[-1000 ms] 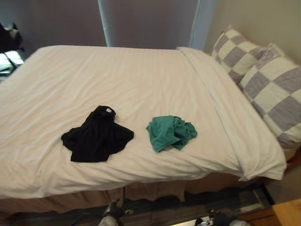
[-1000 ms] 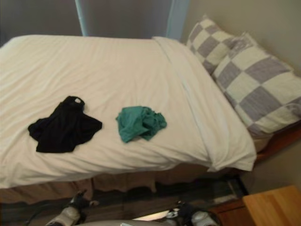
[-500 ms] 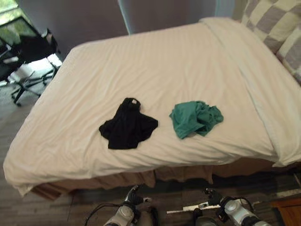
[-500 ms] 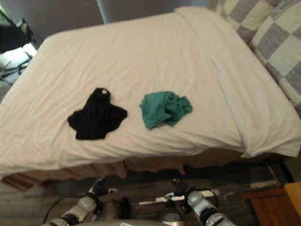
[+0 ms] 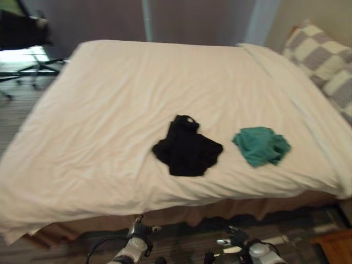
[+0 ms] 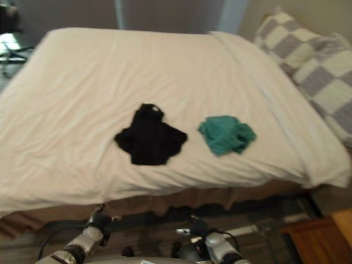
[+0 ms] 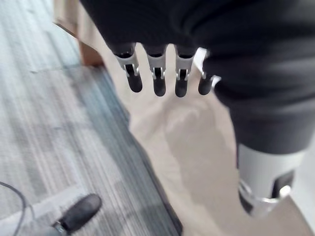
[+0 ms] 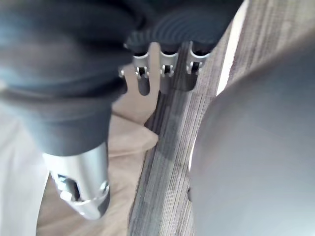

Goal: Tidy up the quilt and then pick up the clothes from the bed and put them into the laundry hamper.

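Before you the quilt [image 5: 110, 110] lies spread over the bed [image 6: 181, 201], and on its near half two garments sit side by side and apart: one piece of clothing [image 5: 187, 149] to the left, the other [image 5: 261, 144] to its right. The pillows [image 6: 313, 71] are stacked at the bed's far right end. Your left hand [image 5: 140, 231] and right hand [image 5: 237, 238] hang low over the floor [image 6: 258, 220], in front of the bed's near edge.
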`<state>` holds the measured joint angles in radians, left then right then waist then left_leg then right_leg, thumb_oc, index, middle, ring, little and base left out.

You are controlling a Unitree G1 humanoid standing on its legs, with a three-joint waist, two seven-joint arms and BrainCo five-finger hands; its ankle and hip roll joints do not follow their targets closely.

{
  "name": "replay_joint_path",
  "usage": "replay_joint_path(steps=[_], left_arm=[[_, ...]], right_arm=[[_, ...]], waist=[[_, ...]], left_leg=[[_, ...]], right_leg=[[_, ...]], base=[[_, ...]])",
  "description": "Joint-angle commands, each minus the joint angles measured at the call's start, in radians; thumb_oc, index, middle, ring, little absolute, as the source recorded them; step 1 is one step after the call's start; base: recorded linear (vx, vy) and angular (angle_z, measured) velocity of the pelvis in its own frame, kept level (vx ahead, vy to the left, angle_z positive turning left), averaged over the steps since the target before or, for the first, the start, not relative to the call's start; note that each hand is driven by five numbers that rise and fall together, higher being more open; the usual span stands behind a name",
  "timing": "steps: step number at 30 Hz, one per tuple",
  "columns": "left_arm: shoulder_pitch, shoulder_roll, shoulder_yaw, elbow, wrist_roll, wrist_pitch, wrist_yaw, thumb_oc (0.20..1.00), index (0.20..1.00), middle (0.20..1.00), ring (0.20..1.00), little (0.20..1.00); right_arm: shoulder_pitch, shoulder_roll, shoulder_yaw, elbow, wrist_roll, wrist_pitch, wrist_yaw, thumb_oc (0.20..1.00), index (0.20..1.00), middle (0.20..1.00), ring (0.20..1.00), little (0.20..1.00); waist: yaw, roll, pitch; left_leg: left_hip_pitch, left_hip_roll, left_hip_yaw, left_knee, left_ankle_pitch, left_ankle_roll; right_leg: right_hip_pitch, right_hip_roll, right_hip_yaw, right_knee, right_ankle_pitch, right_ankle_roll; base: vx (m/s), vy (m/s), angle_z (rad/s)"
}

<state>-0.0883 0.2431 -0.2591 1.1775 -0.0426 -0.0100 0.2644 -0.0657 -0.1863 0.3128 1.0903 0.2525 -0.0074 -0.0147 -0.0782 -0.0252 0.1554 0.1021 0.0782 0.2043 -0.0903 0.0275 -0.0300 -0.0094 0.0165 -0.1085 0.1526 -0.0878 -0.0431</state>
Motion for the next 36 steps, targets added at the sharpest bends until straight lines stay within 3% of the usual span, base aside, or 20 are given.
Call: replay_joint_path(steps=[1,4,5,6,9,11,14,18,20,22,26,27,31,33,36], left_arm=[[-0.016,0.043,0.070,0.065,-0.071,-0.039,0.133,1.000,1.000,1.000,1.000,1.000],[0.045,0.147,0.211,0.103,0.019,-0.129,0.182,1.000,1.000,1.000,1.000,1.000],[0.067,0.233,0.260,0.100,0.034,-0.170,0.194,1.000,1.000,1.000,1.000,1.000],[0.069,0.245,0.266,0.099,0.034,-0.176,0.195,1.000,1.000,1.000,1.000,1.000],[0.090,0.414,0.339,0.020,0.081,-0.277,0.175,1.000,1.000,1.000,1.000,1.000],[0.082,0.505,0.363,-0.076,0.085,-0.331,0.149,1.000,1.000,1.000,1.000,1.000],[0.053,0.629,0.350,-0.311,0.247,-0.357,0.162,1.000,1.000,1.000,1.000,1.000],[0.013,0.731,0.304,-0.553,0.243,-0.353,0.085,1.000,1.000,1.000,1.000,1.000],[-0.015,0.745,0.286,-0.605,0.208,-0.348,0.043,1.000,1.000,1.000,1.000,1.000],[-0.143,0.768,0.165,-0.722,0.196,-0.285,-0.048,1.000,1.000,1.000,1.000,1.000],[-0.368,0.693,-0.077,-0.719,0.221,-0.211,-0.121,1.000,1.000,1.000,1.000,1.000],[-0.377,0.689,-0.084,-0.715,0.224,-0.208,-0.124,1.000,1.000,1.000,1.000,1.000],[-0.528,0.622,-0.215,-0.595,0.275,-0.184,-0.143,1.000,1.000,1.000,1.000,1.000],[-0.655,0.571,-0.288,-0.440,0.291,-0.207,-0.129,1.000,1.000,1.000,1.000,1.000],[-0.720,0.542,-0.314,-0.366,0.294,-0.230,-0.116,1.000,1.000,1.000,1.000,1.000]], right_arm=[[-0.041,-0.119,-0.085,0.095,0.130,-0.042,-0.152,1.000,1.000,1.000,1.000,1.000],[-0.005,-0.246,-0.243,0.120,0.107,-0.093,-0.205,1.000,1.000,1.000,1.000,1.000],[0.013,-0.351,-0.329,0.129,0.072,-0.134,-0.198,1.000,1.000,1.000,1.000,1.000],[0.015,-0.363,-0.339,0.130,0.077,-0.143,-0.198,1.000,1.000,1.000,1.000,1.000],[0.039,-0.471,-0.429,0.077,0.145,-0.198,-0.128,1.000,1.000,1.000,1.000,1.000],[0.056,-0.528,-0.464,-0.001,0.090,-0.241,-0.140,1.000,1.000,1.000,1.000,1.000],[0.089,-0.628,-0.470,-0.183,-0.101,-0.229,-0.206,1.000,1.000,1.000,1.000,1.000],[0.096,-0.710,-0.432,-0.350,-0.248,-0.215,-0.162,1.000,1.000,1.000,1.000,1.000],[0.093,-0.730,-0.413,-0.396,-0.279,-0.202,-0.155,1.000,1.000,1.000,1.000,1.000],[0.038,-0.782,-0.339,-0.462,-0.288,-0.177,-0.124,1.000,1.000,1.000,1.000,1.000],[-0.139,-0.793,-0.182,-0.487,-0.251,-0.155,-0.092,1.000,1.000,1.000,1.000,1.000],[-0.146,-0.792,-0.177,-0.486,-0.251,-0.155,-0.090,1.000,1.000,1.000,1.000,1.000],[-0.289,-0.775,-0.061,-0.512,-0.240,-0.155,-0.061,1.000,1.000,1.000,1.000,1.000],[-0.402,-0.768,0.009,-0.525,-0.181,-0.174,-0.071,1.000,1.000,1.000,1.000,1.000],[-0.470,-0.763,0.036,-0.539,-0.155,-0.186,-0.073,1.000,1.000,1.000,1.000,1.000]], waist=[[-0.010,-0.027,0.012],[-0.005,-0.022,0.006],[-0.006,-0.017,0.000],[-0.006,-0.016,-0.001],[-0.008,-0.009,-0.006],[-0.014,-0.009,-0.009],[-0.029,-0.014,-0.011],[-0.041,-0.019,-0.012],[-0.045,-0.021,-0.013],[-0.053,-0.026,-0.020],[-0.058,-0.035,-0.007],[-0.058,-0.035,-0.006],[-0.078,-0.038,0.029],[-0.106,-0.042,0.088],[-0.121,-0.041,0.130]], left_leg=[[0.028,0.047,0.057,0.003,-0.034,-0.031],[0.033,0.048,0.050,0.003,-0.035,-0.036],[0.034,0.046,0.050,0.003,-0.035,-0.042],[0.034,0.046,0.050,0.003,-0.035,-0.042],[0.037,0.039,0.054,0.003,-0.039,-0.045],[0.038,0.030,0.053,0.003,-0.046,-0.041],[0.039,0.021,0.062,0.003,-0.053,-0.037],[0.041,0.014,0.070,0.003,-0.059,-0.033],[0.041,0.013,0.072,0.003,-0.061,-0.031],[0.044,0.009,0.078,0.003,-0.067,-0.028],[0.040,0.007,0.098,0.003,-0.078,-0.021],[0.039,0.007,0.099,0.003,-0.078,-0.021],[0.012,0.011,0.126,0.003,-0.078,-0.022],[-0.023,0.016,0.154,0.003,-0.069,-0.025],[-0.050,0.017,0.170,0.003,-0.062,-0.026]], right_leg=[[0.085,-0.101,0.000,-0.240,0.138,0.150],[0.092,-0.095,0.007,-0.240,0.126,0.151],[0.097,-0.098,-0.001,-0.240,0.121,0.157],[0.097,-0.099,-0.003,-0.240,0.121,0.158],[0.106,-0.105,-0.014,-0.240,0.117,0.165],[0.107,-0.105,-0.009,-0.240,0.117,0.167],[0.105,-0.105,0.000,-0.240,0.121,0.171],[0.100,-0.103,0.009,-0.240,0.125,0.172],[0.099,-0.102,0.010,-0.240,0.125,0.172],[0.097,-0.097,0.020,-0.240,0.126,0.173],[0.077,-0.095,0.033,-0.240,0.132,0.178],[0.075,-0.095,0.035,-0.240,0.133,0.178],[0.032,-0.091,0.063,-0.240,0.141,0.186],[-0.019,-0.083,0.096,-0.240,0.151,0.191],[-0.055,-0.078,0.112,-0.240,0.158,0.192]], base=[[0.03,0.031,-0.09],[0.07,0.045,-0.10],[0.05,0.070,0.09],[0.05,0.076,0.09],[0.04,0.059,0.06],[0.04,0.032,0.05],[0.04,0.002,0.01],[0.05,-0.017,-0.05],[0.06,-0.041,0.00],[0.12,-0.117,0.01],[0.03,-0.112,-0.11],[-0.05,-0.085,-0.31],[-0.10,-0.079,-0.27],[-0.27,-0.096,-0.36],[-0.21,-0.035,-0.24]])
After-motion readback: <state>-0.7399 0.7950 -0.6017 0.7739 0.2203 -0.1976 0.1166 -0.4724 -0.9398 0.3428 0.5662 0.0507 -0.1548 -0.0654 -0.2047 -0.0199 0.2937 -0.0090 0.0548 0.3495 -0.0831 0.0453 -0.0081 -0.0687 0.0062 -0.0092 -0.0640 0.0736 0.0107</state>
